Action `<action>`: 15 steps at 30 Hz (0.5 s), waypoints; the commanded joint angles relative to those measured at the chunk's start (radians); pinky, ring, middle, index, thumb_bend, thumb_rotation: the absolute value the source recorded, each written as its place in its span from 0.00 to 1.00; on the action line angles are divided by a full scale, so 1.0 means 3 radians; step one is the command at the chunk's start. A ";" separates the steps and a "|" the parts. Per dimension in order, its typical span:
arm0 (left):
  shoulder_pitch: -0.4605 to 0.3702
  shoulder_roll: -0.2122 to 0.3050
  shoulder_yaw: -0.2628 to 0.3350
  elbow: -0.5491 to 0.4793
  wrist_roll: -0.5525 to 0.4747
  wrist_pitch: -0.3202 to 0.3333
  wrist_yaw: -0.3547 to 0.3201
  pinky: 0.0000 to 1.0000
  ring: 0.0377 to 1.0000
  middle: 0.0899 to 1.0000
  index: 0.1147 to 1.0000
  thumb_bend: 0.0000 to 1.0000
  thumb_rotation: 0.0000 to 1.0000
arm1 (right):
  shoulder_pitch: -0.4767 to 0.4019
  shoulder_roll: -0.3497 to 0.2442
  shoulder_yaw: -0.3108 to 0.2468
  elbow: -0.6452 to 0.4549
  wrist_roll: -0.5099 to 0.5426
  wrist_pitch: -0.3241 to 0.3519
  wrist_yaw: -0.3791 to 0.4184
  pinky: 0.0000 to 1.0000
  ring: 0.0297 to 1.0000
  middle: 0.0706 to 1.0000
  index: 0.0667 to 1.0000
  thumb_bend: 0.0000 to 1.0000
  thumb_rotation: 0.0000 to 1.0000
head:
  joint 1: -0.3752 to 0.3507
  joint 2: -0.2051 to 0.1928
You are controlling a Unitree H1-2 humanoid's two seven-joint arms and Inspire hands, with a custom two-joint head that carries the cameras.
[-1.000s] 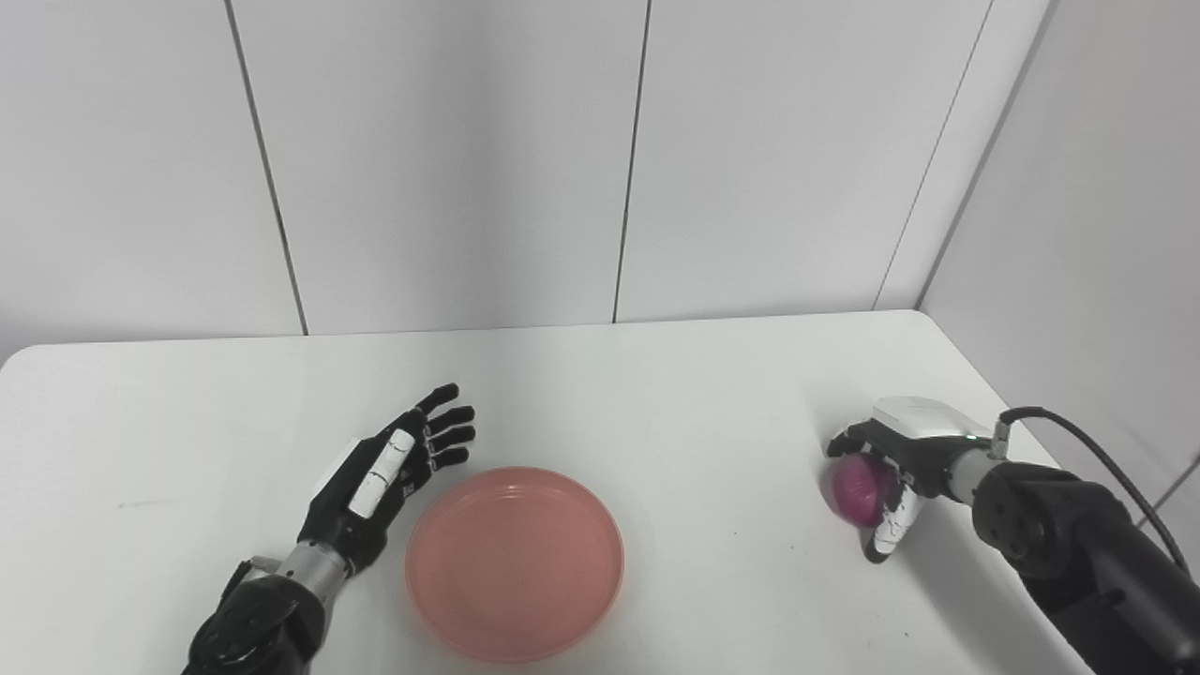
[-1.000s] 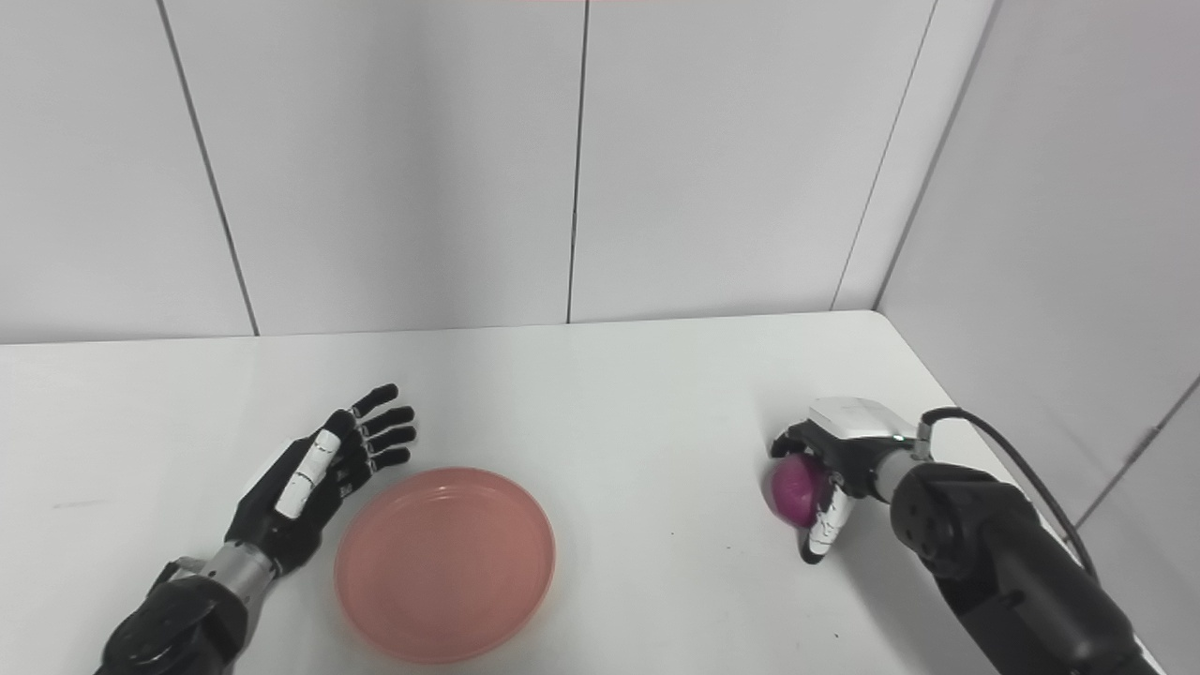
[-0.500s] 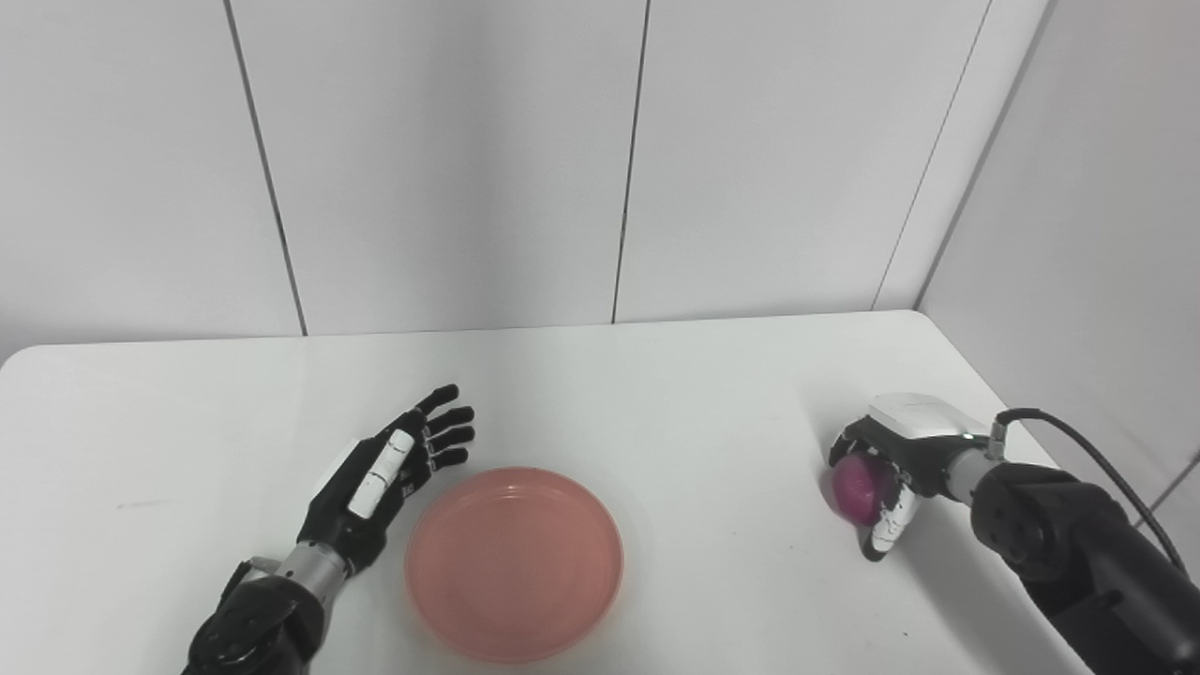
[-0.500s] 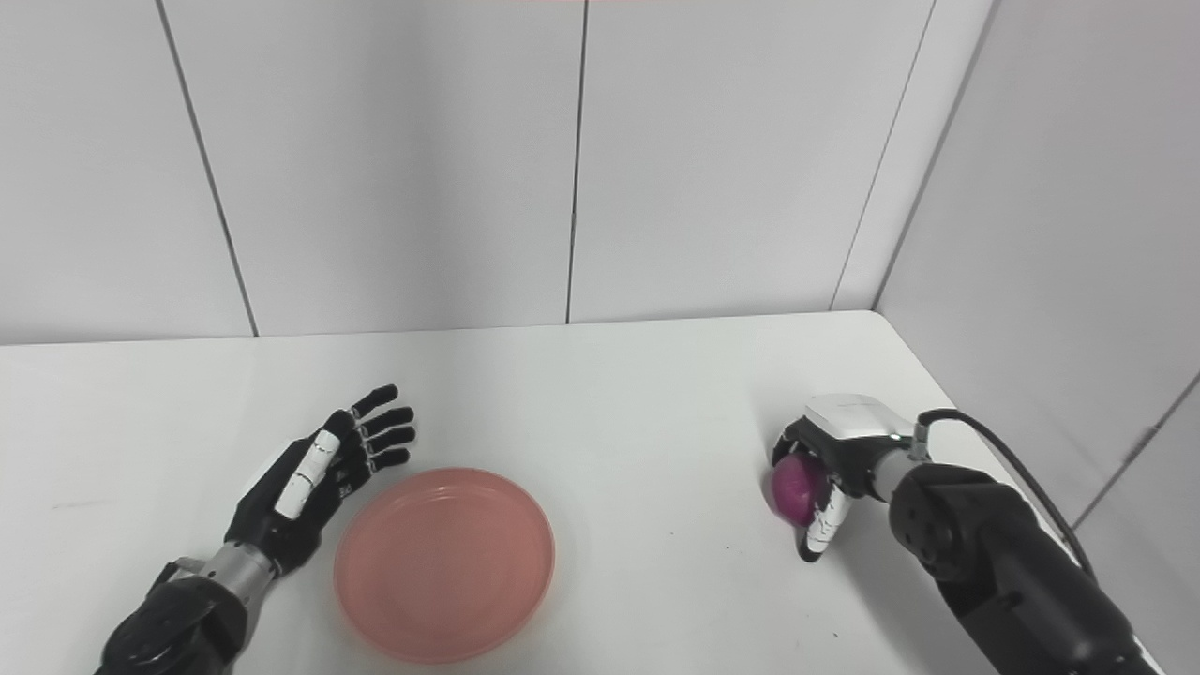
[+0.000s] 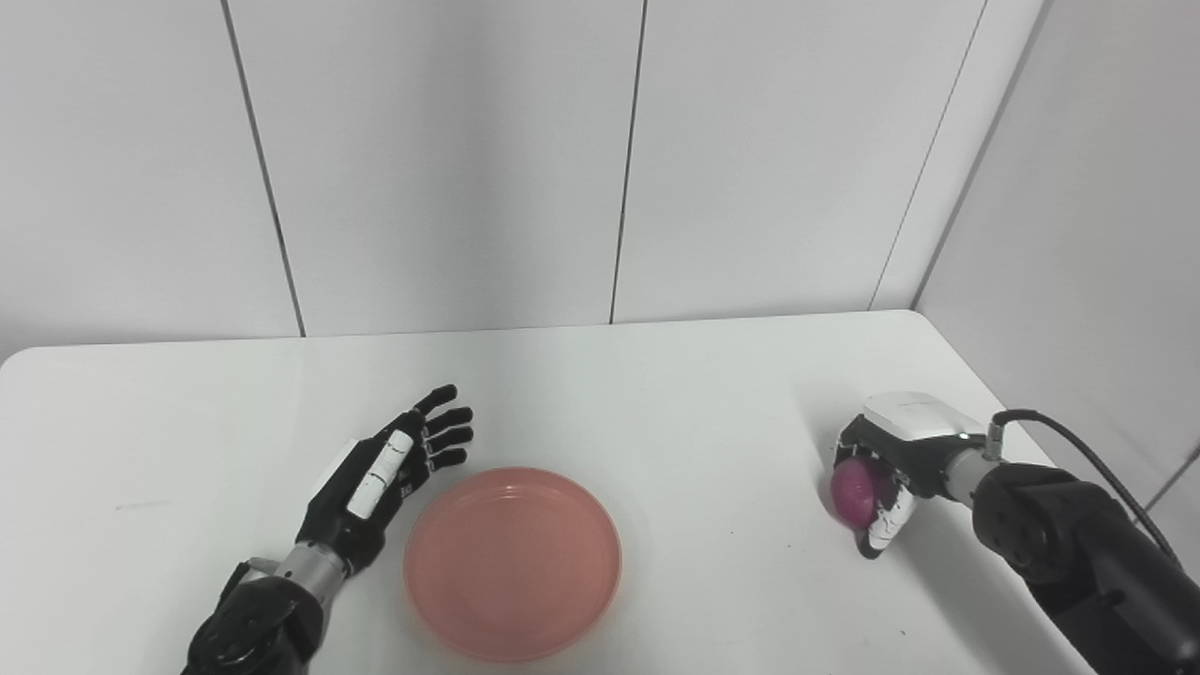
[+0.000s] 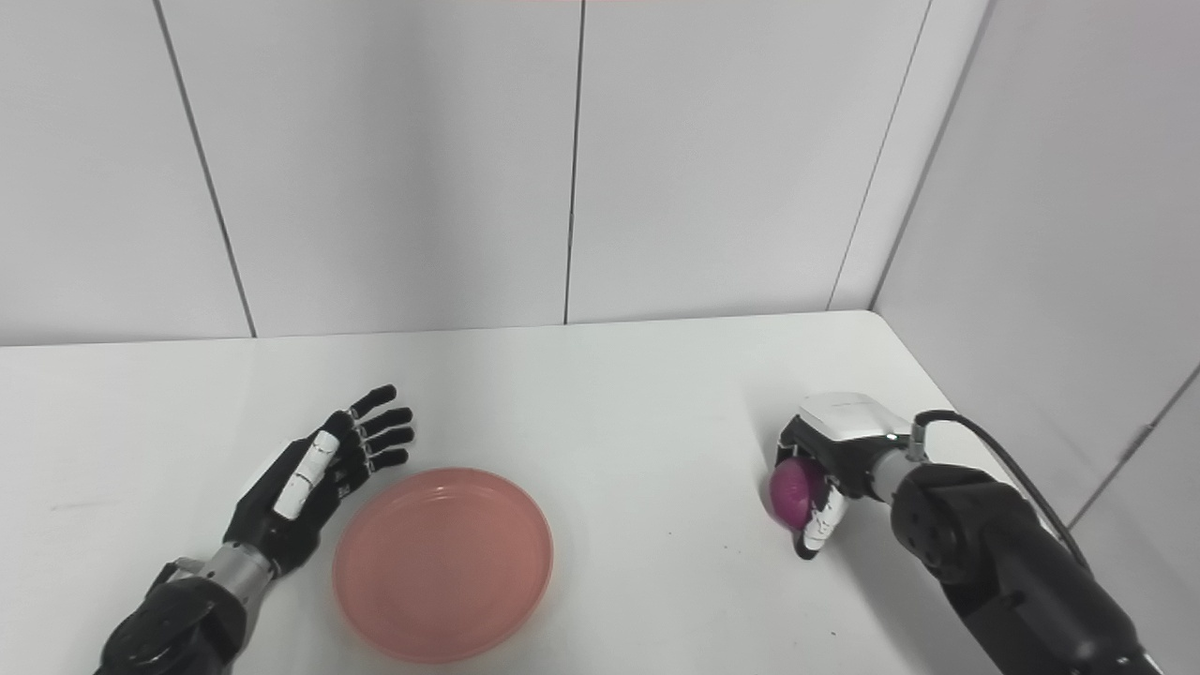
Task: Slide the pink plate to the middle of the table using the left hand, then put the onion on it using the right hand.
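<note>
Closing around the purple onion (image 5: pixel 853 492) at the right side of the white counter (image 5: pixel 656 394): the right hand (image 5: pixel 891 464), fingers (image 5: pixel 881 530) curled over and clamped on it, seemingly just clear of or barely touching the surface, with contact hard to tell. Lying near the front edge, roughly mid-counter, empty: the pink plate (image 5: pixel 513 562). Resting just left of the plate's rim, palm turned inward, fingers (image 5: pixel 445 427) straight and spread apart, holding nothing: the left hand (image 5: pixel 375 478).

Judging the risks from here. Carrying a round, smooth onion in a partial wrap, with much of its left face showing bare; likely slipping or rolling out during the sideways swing if the hold is loose. Releasing too high or off-centre over the shallow plate, and risking the onion bouncing or rolling across the low rim onto the counter, possibly toward the near edge. Sitting so close to the front edge, the plate itself possibly skidding if struck on descent. Crowding the plate's left rim, the waiting left hand possibly nudging it off target if moved.
</note>
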State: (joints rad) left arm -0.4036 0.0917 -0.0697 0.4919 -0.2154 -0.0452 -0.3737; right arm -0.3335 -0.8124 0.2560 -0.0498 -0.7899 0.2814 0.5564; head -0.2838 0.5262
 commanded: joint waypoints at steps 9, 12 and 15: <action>0.0205 0.0013 -0.0015 0.0309 0.0066 0.0230 0.0034 0.83 0.83 0.83 0.83 0.82 0.80 | -0.0012 -0.0052 -0.0044 -0.0040 0.0055 -0.0135 -0.0038 0.38 0.44 0.42 0.48 0.52 0.00 | -0.0010 0.0011; 0.0207 0.0011 -0.0018 0.0323 0.0077 0.0210 0.0040 0.83 0.83 0.82 0.84 0.82 0.80 | -0.0023 -0.0065 -0.0094 -0.0146 0.0101 -0.0101 0.0001 0.34 0.40 0.39 0.49 0.52 0.00 | -0.0006 0.0020; 0.0203 0.0009 -0.0020 0.0339 0.0079 0.0197 0.0038 0.83 0.83 0.82 0.84 0.82 0.80 | -0.0030 -0.0070 -0.0127 -0.0207 0.0120 -0.0096 0.0020 0.33 0.40 0.39 0.50 0.52 0.00 | -0.0004 0.0017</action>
State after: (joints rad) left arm -0.4089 0.0904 -0.0697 0.5048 -0.2154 -0.0618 -0.3739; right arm -0.3197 -0.8121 0.2394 -0.0807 -0.7595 0.2692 0.5690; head -0.2853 0.5308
